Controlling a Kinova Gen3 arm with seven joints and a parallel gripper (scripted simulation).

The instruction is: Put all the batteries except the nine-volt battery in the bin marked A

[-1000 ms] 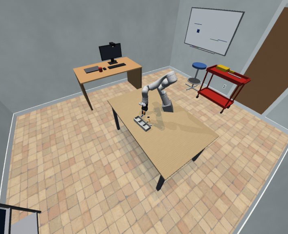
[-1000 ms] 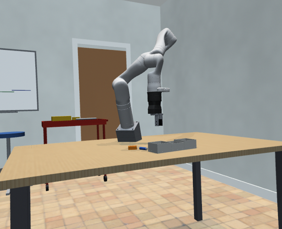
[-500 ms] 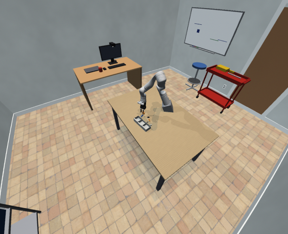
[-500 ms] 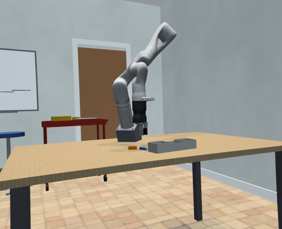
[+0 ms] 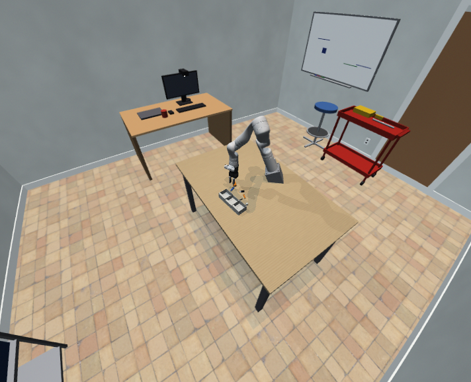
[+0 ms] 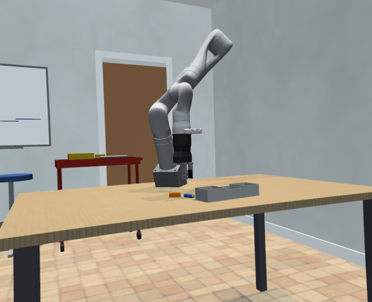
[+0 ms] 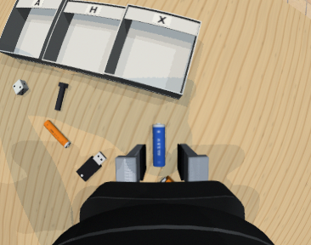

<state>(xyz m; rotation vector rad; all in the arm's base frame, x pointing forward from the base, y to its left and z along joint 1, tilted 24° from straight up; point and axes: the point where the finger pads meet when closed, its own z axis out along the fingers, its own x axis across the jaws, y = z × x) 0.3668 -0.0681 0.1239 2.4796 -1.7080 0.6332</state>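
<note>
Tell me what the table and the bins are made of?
The table looks like pale wood with a matt finish: fine parallel grain lines run across its top. The bins look like grey plastic or painted metal, I can't tell which: thin, flat, even-coloured walls without grain, paler floors, and white label strips marked A, H and X.

The counter (image 7: 264,73) is showing matt, grained wood; the bins (image 7: 157,92) are looking like smooth grey plastic.

My pale grey jointed arm (image 6: 166,107) ends in a black wrist above two square grey fingers.
</note>
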